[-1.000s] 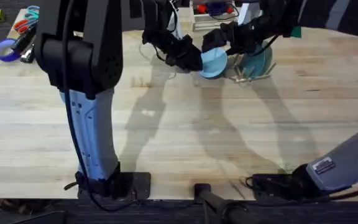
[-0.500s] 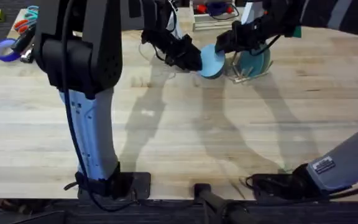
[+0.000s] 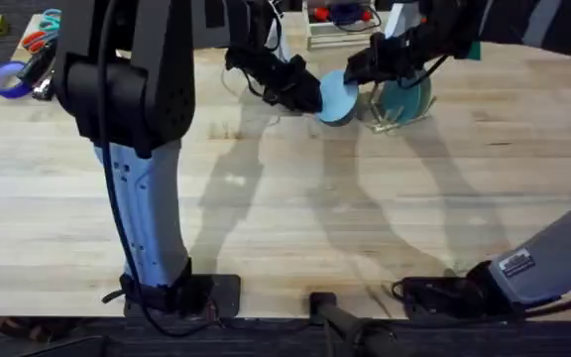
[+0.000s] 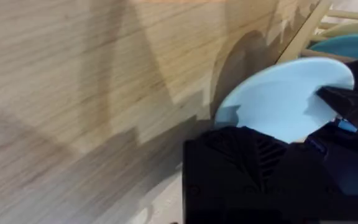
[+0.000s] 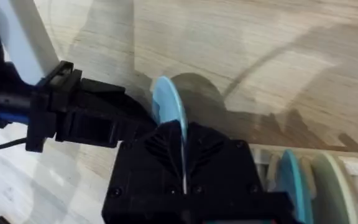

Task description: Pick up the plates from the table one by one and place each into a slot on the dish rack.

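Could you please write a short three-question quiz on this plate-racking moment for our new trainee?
1. True or false: the teal plate already stands in the dish rack.
2. Which plate is held on edge by both grippers? A. cream B. pale blue C. pink
3. Fill in: the pale blue plate is on the ____ side of the rack in the overhead view.

Key:
1. True.
2. B. The left gripper and the right gripper both grip it; in the right wrist view the plate's rim runs between the fingers.
3. Left.
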